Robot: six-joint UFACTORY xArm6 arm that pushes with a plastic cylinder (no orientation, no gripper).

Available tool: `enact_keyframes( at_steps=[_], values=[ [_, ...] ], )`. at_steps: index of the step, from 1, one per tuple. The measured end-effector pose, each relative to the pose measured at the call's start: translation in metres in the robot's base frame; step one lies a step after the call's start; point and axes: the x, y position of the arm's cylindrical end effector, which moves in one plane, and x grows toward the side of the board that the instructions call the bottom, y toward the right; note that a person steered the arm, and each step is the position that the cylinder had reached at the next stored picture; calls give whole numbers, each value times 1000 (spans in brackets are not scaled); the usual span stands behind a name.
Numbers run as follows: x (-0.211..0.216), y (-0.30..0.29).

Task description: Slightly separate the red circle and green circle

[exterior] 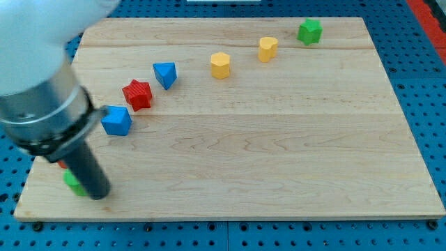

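The green circle (71, 181) lies near the board's bottom left corner, partly hidden behind my dark rod. Only a small sliver of the red circle (62, 164) shows just above it, at the rod's left edge. The two seem close together, but I cannot tell whether they touch. My tip (100, 196) rests on the board just right of the green circle, apparently against it.
Other blocks form an arc across the wooden board (279, 153): a blue cube (116, 120), a red star (137, 95), a blue triangle (165, 74), two yellow blocks (220, 65) (267, 48) and a green block (310, 31). The board's left edge is close to the circles.
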Motion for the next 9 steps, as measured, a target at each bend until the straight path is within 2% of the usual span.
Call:
enact_keyframes(
  at_steps=[1, 3, 4, 5, 7, 8, 9],
  values=[
    [0, -58],
    [-14, -73],
    [2, -54],
    [16, -109],
    [-17, -110],
    [-57, -105],
    [-61, -94]
  ],
)
